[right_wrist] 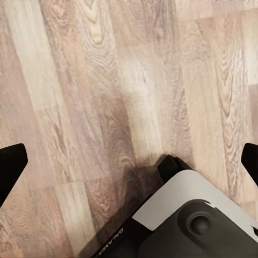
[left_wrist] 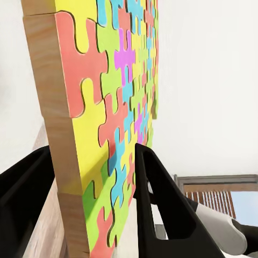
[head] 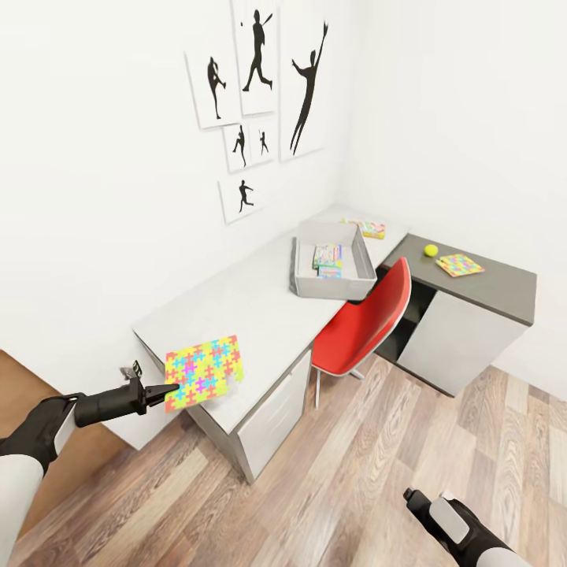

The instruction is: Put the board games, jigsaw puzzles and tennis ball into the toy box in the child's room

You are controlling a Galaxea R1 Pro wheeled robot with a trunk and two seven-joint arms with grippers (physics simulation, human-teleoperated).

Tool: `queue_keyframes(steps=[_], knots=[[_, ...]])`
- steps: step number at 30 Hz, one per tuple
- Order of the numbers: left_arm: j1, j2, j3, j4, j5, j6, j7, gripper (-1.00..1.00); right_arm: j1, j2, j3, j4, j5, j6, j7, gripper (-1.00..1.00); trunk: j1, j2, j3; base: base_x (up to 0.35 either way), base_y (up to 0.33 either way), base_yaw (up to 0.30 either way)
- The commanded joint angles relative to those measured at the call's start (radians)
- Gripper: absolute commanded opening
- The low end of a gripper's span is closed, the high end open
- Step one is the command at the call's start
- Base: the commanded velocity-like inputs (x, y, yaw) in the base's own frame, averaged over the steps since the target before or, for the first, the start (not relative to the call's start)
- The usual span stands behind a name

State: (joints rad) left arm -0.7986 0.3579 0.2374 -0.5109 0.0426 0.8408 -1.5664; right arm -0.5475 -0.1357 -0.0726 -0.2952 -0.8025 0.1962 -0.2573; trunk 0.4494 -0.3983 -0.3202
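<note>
I am gripping one jigsaw puzzle (head: 204,372) in my left claw (head: 168,389), its fingers (left_wrist: 161,204) pinching the near edge, holding it above the near end of the pale grey table (head: 236,315). The toy box (head: 331,260) is sitting farther along, with board games (head: 327,260) inside. On the dark far wing the tennis ball (head: 431,250) is lying beside the second puzzle (head: 459,264). A red chair (head: 366,319) is standing on the wood-plank floor (head: 378,472). My right claw (right_wrist: 129,156) is hanging spread wide over the floor.
</note>
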Motion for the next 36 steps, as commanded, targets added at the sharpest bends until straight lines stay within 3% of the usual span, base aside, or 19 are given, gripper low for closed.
queue_keyframes(steps=[1,17,26,36], knots=[[-0.001,0.0,0.0,0.0,-0.001,0.011,-0.004,-1.0,0.0,0.001,-0.004,-0.003,-0.003,0.005,-0.005,1.0,0.001,-0.002,0.0,0.0,0.0,0.0],[-0.001,0.0,0.0,0.0,-0.001,0.011,-0.004,-1.0,0.0,0.014,-0.005,0.002,-0.003,0.002,-0.005,1.0,0.001,-0.002,0.026,0.0,0.0,0.0],[-0.001,-0.001,0.0,0.0,-0.001,0.011,-0.004,-1.0,0.0,0.019,-0.004,0.023,-0.003,-0.055,-0.005,1.0,0.001,-0.002,0.041,0.0,0.0,0.0],[-0.001,0.0,0.0,0.0,-0.001,0.011,-0.004,-1.0,0.0,0.021,0.029,0.025,-0.003,-0.059,-0.005,1.0,0.001,-0.002,0.058,0.0,0.0,0.0]])
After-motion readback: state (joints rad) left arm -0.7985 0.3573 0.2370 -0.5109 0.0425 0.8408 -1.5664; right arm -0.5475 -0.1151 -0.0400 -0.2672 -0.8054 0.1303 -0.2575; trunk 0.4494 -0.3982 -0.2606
